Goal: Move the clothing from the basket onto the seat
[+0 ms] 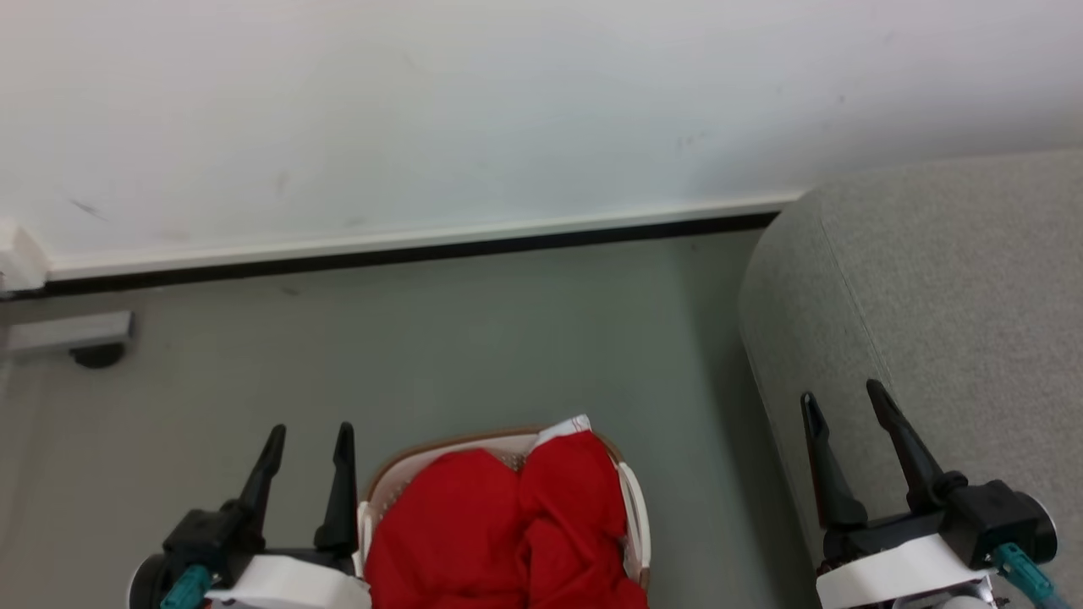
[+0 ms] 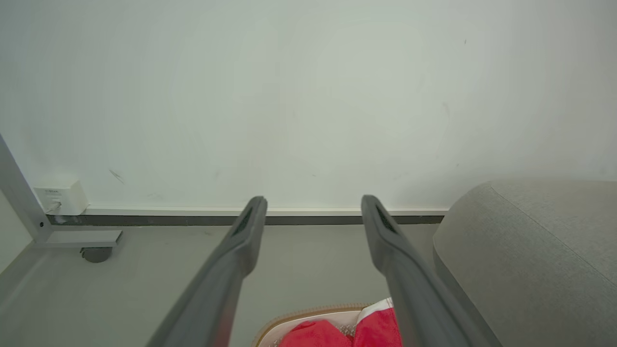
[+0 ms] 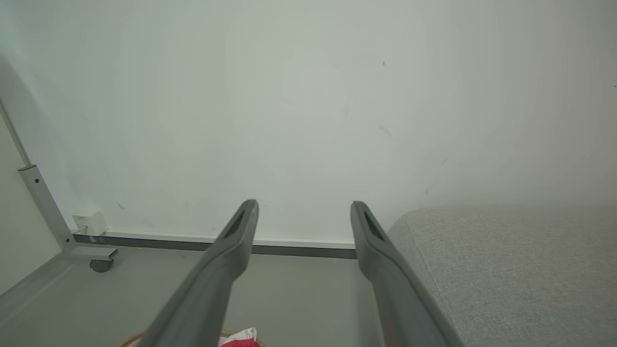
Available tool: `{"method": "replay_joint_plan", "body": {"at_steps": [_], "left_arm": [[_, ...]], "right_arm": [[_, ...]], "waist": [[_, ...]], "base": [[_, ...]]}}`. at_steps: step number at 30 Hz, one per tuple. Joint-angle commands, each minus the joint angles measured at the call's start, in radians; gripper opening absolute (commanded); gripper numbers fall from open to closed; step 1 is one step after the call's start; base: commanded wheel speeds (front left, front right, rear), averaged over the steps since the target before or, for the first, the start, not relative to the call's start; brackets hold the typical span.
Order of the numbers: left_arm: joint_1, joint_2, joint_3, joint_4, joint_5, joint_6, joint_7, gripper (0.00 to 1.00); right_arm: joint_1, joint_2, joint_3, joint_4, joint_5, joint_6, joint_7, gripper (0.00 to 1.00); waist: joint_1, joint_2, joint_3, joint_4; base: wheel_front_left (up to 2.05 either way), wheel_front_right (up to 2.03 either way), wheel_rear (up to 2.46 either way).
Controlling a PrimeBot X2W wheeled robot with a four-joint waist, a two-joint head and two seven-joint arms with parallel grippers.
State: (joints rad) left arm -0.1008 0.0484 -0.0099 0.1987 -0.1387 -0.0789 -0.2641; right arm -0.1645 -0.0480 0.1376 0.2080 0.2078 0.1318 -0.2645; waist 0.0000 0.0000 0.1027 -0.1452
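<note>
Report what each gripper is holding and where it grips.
Nothing. The left gripper and right gripper are open and empty; the red clothing lies in the basket.

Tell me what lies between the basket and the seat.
A bare strip of grey floor separates the basket from the seat, seen in the head view.

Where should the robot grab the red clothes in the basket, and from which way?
Probably pinch the raised hump of the red clothing, coming straight down from above. It heaps up past the basket rim, and the walls block a sideways reach. The open left end effector sits nearest.
</note>
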Motion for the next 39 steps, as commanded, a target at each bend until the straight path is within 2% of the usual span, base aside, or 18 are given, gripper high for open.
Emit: {"method": "replay_joint_plan", "body": {"at_steps": [1,6,12,25,30,39], "left_arm": [[-0.017,0.004,0.004,0.007,0.01,-0.002,-0.001,1.0],[-0.076,0.007,0.001,0.058,0.048,-0.014,-0.001,1.0],[-0.167,0.052,-0.033,0.167,0.086,-0.034,-0.001,1.0],[-0.434,0.148,-0.166,0.599,0.157,-0.05,0.003,1.0],[-0.544,0.178,-0.251,0.764,0.179,-0.052,0.027,1.0],[-0.693,0.231,-0.473,0.997,0.203,-0.051,0.142,1.0]], "right_arm": [[-0.017,-0.004,-0.002,-0.006,0.0,-0.002,0.0,1.0],[-0.049,-0.004,-0.01,-0.031,0.011,-0.002,0.0,1.0],[-0.09,-0.004,-0.012,-0.057,0.029,-0.002,0.0,1.0],[-0.179,-0.004,-0.018,-0.119,0.077,-0.002,0.0,1.0],[-0.213,-0.003,-0.013,-0.142,0.097,-0.002,0.0,1.0],[-0.24,-0.003,-0.002,-0.165,0.15,-0.002,0.0,1.0]], "waist": [[0.0,0.0,0.042,-0.031],[0.0,0.0,0.126,-0.072],[0.0,0.0,0.221,-0.118],[0.0,0.0,0.442,-0.198],[0.0,0.0,0.526,-0.229],[0.0,0.0,0.643,-0.292]], "base": [[0.0,0.0,0.0],[0.0,0.0,0.0],[0.0,0.0,0.0],[0.0,0.0,0.0],[0.0,0.0,0.0],[0.0,0.0,0.0]]}}
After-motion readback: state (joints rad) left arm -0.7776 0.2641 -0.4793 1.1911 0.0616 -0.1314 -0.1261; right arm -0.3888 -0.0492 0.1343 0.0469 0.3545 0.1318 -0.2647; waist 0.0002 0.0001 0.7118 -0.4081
